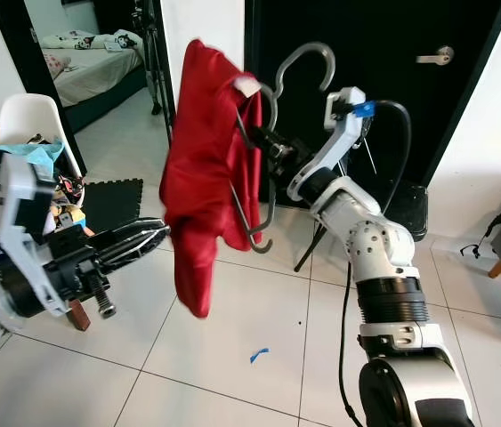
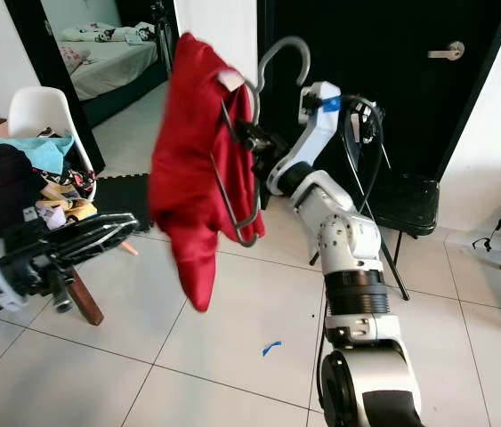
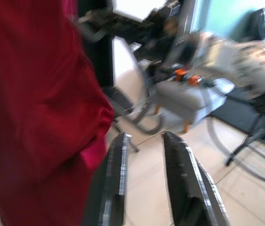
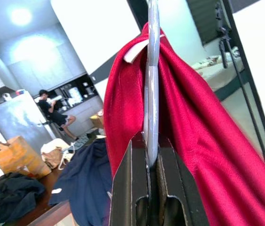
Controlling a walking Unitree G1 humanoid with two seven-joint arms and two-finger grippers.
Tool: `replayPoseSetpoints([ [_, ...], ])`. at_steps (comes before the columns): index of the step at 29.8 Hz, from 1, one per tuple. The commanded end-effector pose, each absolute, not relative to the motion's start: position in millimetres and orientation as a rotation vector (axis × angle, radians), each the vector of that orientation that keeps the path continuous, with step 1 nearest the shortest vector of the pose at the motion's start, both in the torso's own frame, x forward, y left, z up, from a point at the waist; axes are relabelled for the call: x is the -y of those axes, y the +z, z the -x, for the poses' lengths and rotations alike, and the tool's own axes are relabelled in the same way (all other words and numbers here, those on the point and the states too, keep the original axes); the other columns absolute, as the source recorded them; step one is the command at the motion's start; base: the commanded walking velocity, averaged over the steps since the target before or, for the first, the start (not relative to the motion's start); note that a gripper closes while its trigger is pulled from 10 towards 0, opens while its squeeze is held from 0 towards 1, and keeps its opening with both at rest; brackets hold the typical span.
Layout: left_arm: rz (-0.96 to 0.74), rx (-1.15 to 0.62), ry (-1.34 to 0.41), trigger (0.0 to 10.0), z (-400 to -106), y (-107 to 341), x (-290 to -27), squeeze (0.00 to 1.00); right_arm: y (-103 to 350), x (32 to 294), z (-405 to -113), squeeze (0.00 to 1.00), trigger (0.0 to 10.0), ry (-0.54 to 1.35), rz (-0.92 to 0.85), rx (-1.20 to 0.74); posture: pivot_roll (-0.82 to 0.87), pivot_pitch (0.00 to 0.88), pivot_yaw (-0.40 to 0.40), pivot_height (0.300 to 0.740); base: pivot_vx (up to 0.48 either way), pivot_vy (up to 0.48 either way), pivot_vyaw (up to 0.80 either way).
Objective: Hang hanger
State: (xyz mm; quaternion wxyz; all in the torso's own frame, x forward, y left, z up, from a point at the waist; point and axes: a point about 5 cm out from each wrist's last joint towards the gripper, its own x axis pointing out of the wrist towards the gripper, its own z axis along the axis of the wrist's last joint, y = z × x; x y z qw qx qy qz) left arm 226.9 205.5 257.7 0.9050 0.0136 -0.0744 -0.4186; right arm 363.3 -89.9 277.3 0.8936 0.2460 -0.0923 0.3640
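A grey metal hanger (image 1: 308, 58) carries a red garment (image 1: 204, 169) that droops from chest height toward the floor. My right gripper (image 1: 272, 142) is raised in the middle of the scene and is shut on the hanger (image 4: 151, 84), just under its hook. My left gripper (image 1: 148, 236) is low on the left, pointing at the red garment's lower part. Its two black fingers (image 3: 118, 169) stand slightly apart beside the cloth (image 3: 38, 108) with nothing between them.
A white chair (image 1: 36, 120) piled with clothes stands at the left. Behind the hanger is a black door (image 1: 410, 98) with a black folding chair (image 2: 401, 205) before it. A doorway at the back left opens onto a bedroom (image 1: 90, 62). Tiled floor (image 1: 250, 329) lies below.
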Motion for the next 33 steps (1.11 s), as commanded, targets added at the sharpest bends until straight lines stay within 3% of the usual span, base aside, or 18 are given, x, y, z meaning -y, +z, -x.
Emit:
replayPoseSetpoints([
  [1, -0.052, 0.176, -0.778, 10.0, -234, 260, -214, 1.00, 289, 86, -353, 0.00, 10.0, 0.844, -0.471, 0.275, 0.04, 0.000, 0.003, 0.740, 0.000, 0.000, 0.00],
  [9, -0.105, 0.256, -0.571, 10.0, -242, 278, -245, 1.00, 290, 83, -344, 0.00, 10.0, 0.934, -0.407, 0.307, 0.04, 0.000, 0.001, 0.740, 0.000, 0.000, 0.00],
  [13, -0.136, 0.495, -0.290, 10.0, -242, 318, -281, 0.97, 290, 91, -336, 0.00, 10.0, 1.018, -0.325, 0.338, 0.05, 0.000, -0.002, 0.740, 0.000, 0.000, 0.00],
  [15, -0.136, 0.495, -0.290, 10.0, -242, 318, -281, 0.97, 290, 91, -336, 0.00, 10.0, 1.018, -0.325, 0.338, 0.05, 0.000, -0.002, 0.740, 0.000, 0.000, 0.00],
  [16, -0.149, 0.561, -0.236, 10.0, -238, 329, -287, 0.12, 290, 98, -334, 0.00, 10.0, 1.043, -0.297, 0.344, 0.05, 0.000, -0.004, 0.740, 0.000, 0.000, 0.00],
  [17, -0.178, 0.598, -0.203, 10.0, -235, 336, -290, 0.00, 291, 105, -332, 0.00, 10.0, 1.064, -0.265, 0.349, 0.05, 0.000, -0.007, 0.740, 0.000, 0.000, 0.00],
  [19, -0.178, 0.598, -0.203, 10.0, -235, 336, -290, 0.00, 291, 105, -332, 0.00, 10.0, 1.064, -0.265, 0.349, 0.05, 0.000, -0.007, 0.740, 0.000, 0.000, 0.00],
  [21, -0.251, 0.607, -0.171, 10.0, -234, 338, -289, 0.00, 294, 121, -327, 0.00, 10.0, 1.107, -0.212, 0.356, 0.04, 0.000, -0.008, 0.740, 0.000, 0.000, 0.00],
  [27, -0.194, 0.612, -0.177, 10.0, -236, 332, -291, 0.00, 297, 126, -320, 0.00, 10.0, 1.164, -0.204, 0.378, 0.04, 0.000, -0.007, 0.740, 0.000, 0.000, 0.00],
  [29, -0.148, 0.634, -0.189, 10.0, -235, 332, -291, 0.00, 298, 126, -317, 0.00, 10.0, 1.187, -0.204, 0.382, 0.05, 0.000, -0.007, 0.740, 0.000, 0.000, 0.00],
  [30, 0.010, 0.684, -0.260, 10.0, -234, 329, -289, 0.00, 299, 126, -308, 0.00, 10.0, 1.253, -0.202, 0.396, 0.04, 0.000, -0.006, 0.740, 0.000, 0.000, 0.00],
  [32, 0.010, 0.684, -0.260, 10.0, -234, 329, -289, 0.00, 299, 126, -308, 0.00, 10.0, 1.253, -0.202, 0.396, 0.04, 0.000, -0.006, 0.740, 0.000, 0.000, 0.00],
  [33, 0.143, 0.700, -0.378, 10.0, -233, 322, -282, 0.00, 301, 126, -301, 0.00, 10.0, 1.304, -0.202, 0.408, 0.04, 0.000, -0.004, 0.740, 0.000, 0.000, 0.00],
])
